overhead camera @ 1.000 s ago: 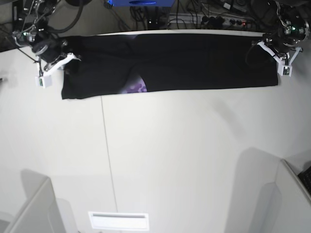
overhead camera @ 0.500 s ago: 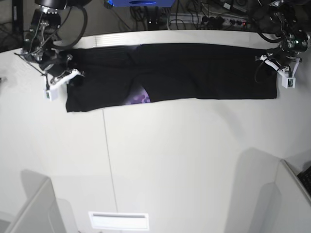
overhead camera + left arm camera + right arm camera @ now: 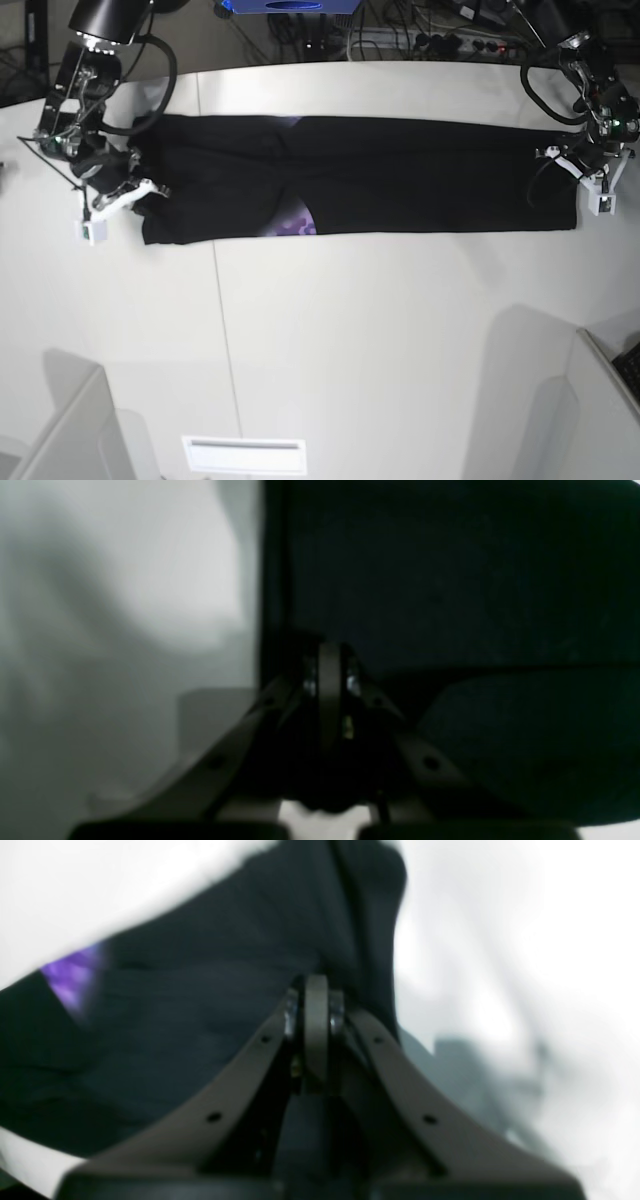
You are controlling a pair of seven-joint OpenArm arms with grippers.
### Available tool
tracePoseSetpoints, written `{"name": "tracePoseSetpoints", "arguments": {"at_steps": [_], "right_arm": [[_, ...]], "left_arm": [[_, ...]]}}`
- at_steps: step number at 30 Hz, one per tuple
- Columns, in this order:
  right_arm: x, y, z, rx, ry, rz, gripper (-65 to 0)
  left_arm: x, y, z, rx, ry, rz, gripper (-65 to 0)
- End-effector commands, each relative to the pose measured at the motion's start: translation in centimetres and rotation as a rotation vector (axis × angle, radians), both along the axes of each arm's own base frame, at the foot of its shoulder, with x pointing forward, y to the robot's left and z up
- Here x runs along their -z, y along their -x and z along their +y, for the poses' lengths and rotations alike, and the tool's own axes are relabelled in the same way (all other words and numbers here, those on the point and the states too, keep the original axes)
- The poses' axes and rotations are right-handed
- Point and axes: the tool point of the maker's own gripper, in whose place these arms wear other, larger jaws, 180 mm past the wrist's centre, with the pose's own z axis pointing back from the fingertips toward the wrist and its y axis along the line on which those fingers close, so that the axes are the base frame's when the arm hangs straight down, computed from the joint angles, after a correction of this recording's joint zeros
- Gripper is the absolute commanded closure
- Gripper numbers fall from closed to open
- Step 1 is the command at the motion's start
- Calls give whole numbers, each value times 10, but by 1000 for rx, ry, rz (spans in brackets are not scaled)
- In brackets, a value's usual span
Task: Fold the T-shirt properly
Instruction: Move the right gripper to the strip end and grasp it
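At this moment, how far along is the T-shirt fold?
Done: the T-shirt lies as a long narrow band, purple print peeking near its front edge. In hand: the left end effector and right end effector each pinch one end. Left: folding the band across its length.

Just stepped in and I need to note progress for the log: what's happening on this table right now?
A two-armed robot is folding a black T-shirt, which lies as a long narrow band across the far side of the white table. The right tool is shut on one end of the band and the left tool on the other, so the cloth is held between them. A bit of purple print peeks out at the band's near edge. It is not yet a compact fold.
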Motion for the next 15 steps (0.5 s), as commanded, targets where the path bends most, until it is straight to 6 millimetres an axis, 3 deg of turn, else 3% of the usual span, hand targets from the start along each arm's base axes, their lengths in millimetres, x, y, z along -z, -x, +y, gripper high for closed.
{"name": "tracePoseSetpoints", "arguments": {"at_steps": [1, 6, 9, 15], "right_arm": [[-16, -9, -2, -15, 20, -43, 0], [-37, -33, -2, -33, 31, -89, 0], [-27, -48, -3, -17, -9, -62, 0], [11, -65, -26, 37, 6, 43, 0]], "left_arm": [[-20, -12, 7, 6, -34, -58, 0], [-38, -14, 6, 17, -73, -43, 0], [-54, -14, 13, -1, -104, -78, 0], [-57, -6, 24, -35, -114, -82, 0]]}}
